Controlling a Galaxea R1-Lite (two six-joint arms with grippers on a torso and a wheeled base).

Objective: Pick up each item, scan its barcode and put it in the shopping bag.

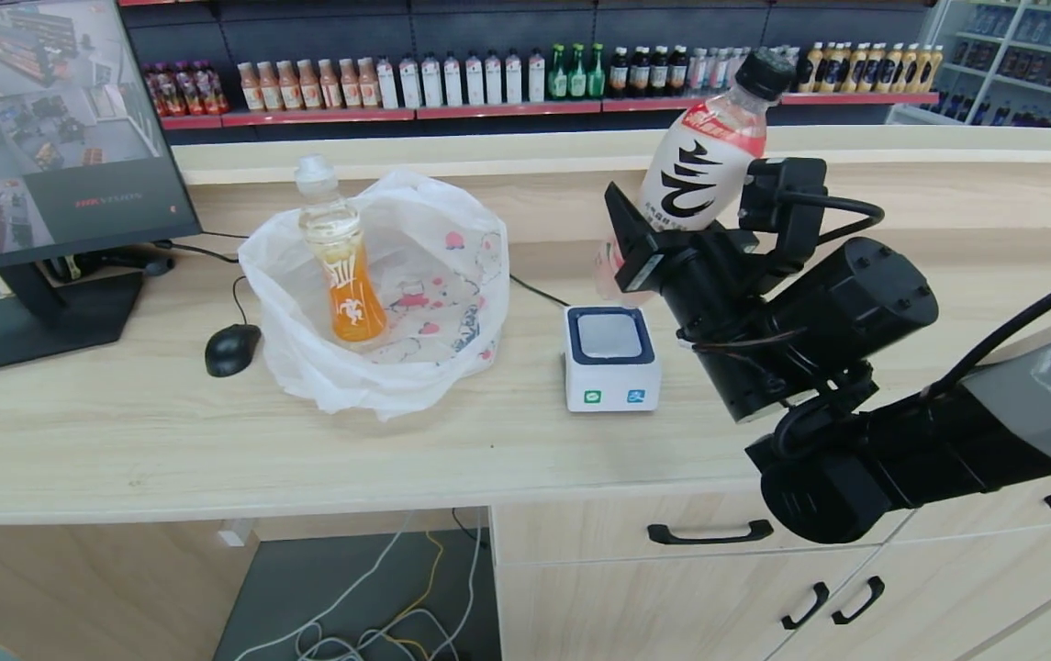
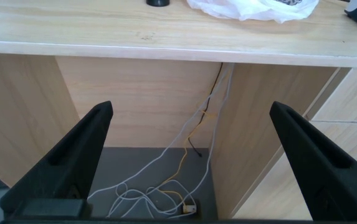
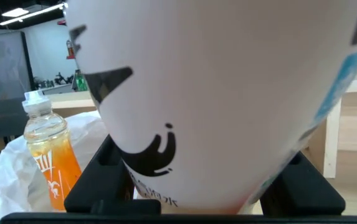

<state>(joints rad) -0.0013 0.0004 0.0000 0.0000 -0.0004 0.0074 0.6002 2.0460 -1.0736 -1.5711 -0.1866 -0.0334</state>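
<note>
Above scanner [image 1: 610,356], right gripper [image 1: 637,257] clamps tilted white-labelled bottle [image 1: 707,165], likely presenting barcode; shopping bag [image 1: 465,275] beside scanner holds orange drink bottle [image 1: 341,275]; left gripper [image 2: 190,155] spread wide.

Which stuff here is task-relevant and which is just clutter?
Job: white-labelled black-capped plastic bottle in right gripper; orange drink bottle in white plastic shopping bag; white box scanner.
Lying about: black monitor, black mouse, shelved bottles behind.

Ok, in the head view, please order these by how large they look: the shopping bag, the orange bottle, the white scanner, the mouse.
1. shopping bag
2 and 3. orange bottle and white scanner: they look close, the bottle taller, the scanner wider, so I do not rank them.
4. mouse
</note>
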